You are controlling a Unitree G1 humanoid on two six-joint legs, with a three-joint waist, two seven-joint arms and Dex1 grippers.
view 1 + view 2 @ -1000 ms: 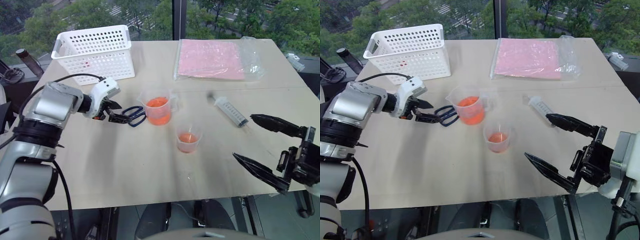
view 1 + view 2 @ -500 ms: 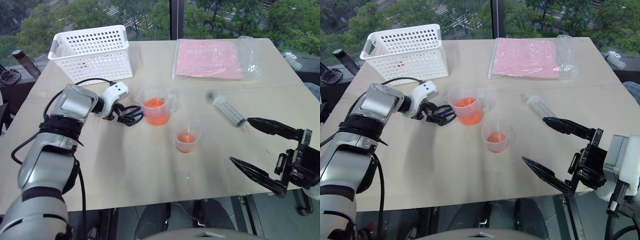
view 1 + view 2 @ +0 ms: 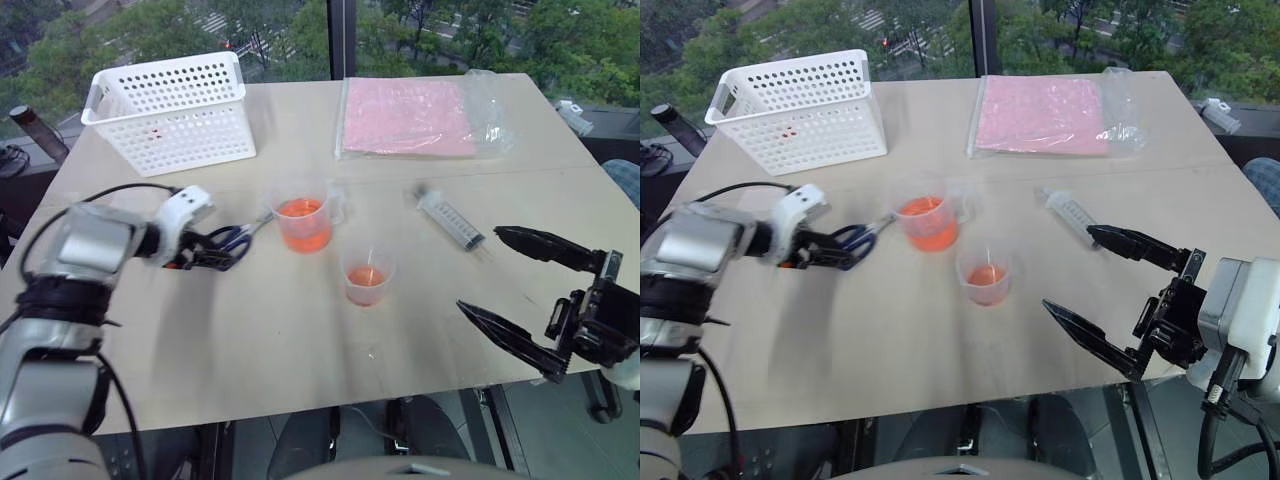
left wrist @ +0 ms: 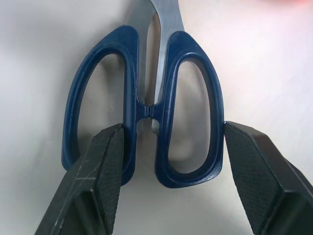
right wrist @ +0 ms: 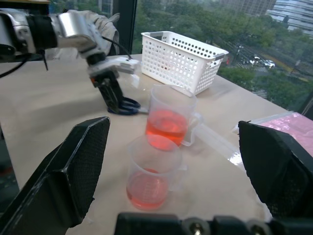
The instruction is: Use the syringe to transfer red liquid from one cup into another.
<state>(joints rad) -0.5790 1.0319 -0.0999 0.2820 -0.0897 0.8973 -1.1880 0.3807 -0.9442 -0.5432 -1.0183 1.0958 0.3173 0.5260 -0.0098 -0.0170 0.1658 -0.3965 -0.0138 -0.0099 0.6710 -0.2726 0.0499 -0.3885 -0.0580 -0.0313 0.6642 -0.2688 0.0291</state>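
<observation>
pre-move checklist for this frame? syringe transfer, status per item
1. Syringe free to pick: ok, it lies alone on the table, nothing on it.
2. Right gripper open and empty: ok, its fingers stand wide apart, short of the syringe.
3. Left gripper clear of the task: not ok, its fingers straddle the blue scissors handles.
4. Scissors gripped: ok, both pads press on the handle loops.
5. Handled cup upright with red liquid: ok.
6. Small cup upright, apart from the handled cup: ok, some red liquid already inside.
</observation>
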